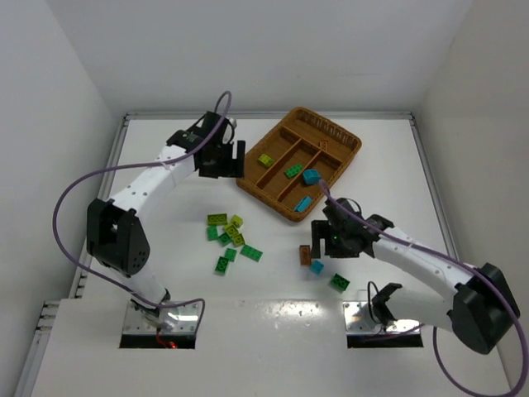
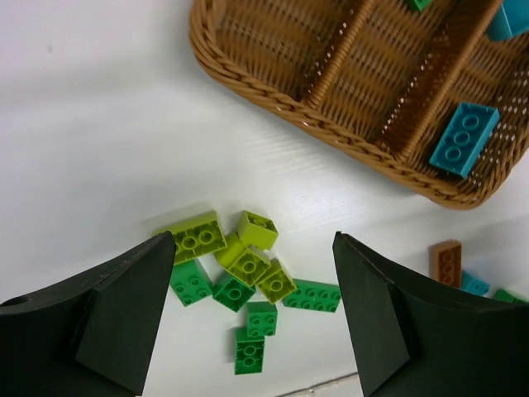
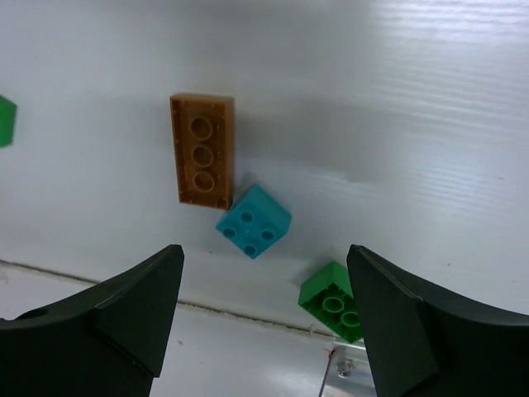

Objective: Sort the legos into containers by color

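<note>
Your left gripper (image 1: 232, 160) hangs with jaws apart and empty, just off the tray's (image 1: 250, 188) left rim. Nearer you than the tray, loose legos (image 1: 231, 239) crowd the table (image 1: 388, 165). Your right gripper (image 3: 264, 252), jaws apart, hovers over a brown brick (image 3: 201, 150) just beside a cyan brick (image 3: 254, 221).

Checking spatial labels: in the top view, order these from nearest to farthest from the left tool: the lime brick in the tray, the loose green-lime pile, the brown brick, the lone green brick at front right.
From the left tool:
1. Lime brick, in the tray beside it.
2. Green-lime pile, mid-table.
3. Brown brick, right of centre.
4. Lone green brick, front right.
</note>
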Robot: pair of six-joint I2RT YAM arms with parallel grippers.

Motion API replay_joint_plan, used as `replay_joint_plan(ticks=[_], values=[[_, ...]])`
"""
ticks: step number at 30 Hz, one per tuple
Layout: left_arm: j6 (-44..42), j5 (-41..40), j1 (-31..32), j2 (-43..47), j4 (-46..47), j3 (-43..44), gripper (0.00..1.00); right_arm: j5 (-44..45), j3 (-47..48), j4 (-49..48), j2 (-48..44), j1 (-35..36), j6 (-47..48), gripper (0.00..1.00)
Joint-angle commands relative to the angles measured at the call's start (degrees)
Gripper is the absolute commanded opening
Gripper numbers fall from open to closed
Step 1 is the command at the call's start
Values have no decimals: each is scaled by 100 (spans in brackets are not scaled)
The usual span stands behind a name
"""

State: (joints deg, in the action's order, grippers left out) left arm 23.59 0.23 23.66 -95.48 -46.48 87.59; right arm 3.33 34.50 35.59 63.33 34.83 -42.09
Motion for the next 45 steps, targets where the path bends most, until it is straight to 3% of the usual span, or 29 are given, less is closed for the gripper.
replay_joint_plan(ticks=[1, 11, 16, 25, 29, 30, 32, 38, 45], values=[[49, 205, 60, 118, 253, -40, 83, -96, -49, -148, 425, 470, -28, 81], [49, 381, 60, 12, 324, -93, 82, -193, 285, -518, 1690, 973, 711, 82], [-4, 434, 60, -41, 376, -93, 82, -254, 233, -825, 1744, 1087, 833, 82], [-57, 487, 60, -102, 376, -40, 79, 71, 303, -879, 1956, 1202, 886, 58], [-57, 487, 8, -102, 376, -40, 77, 281, 303, -686, 1823, 1202, 781, 41], [-57, 487, 7, -102, 376, -40, 77, 343, 442, -607, 1754, 1202, 781, 31], [-57, 487, 7, -154, 376, -40, 77, 527, 575, -318, 1570, 1202, 728, 24], [-57, 373, -63, -102, 376, -40, 76, 1528, 1409, 166, 1155, 1026, 797, 24], [-57, 373, -318, 30, 376, -154, 76, 1663, 3087, -165, 2288, 333, 1290, 23]])
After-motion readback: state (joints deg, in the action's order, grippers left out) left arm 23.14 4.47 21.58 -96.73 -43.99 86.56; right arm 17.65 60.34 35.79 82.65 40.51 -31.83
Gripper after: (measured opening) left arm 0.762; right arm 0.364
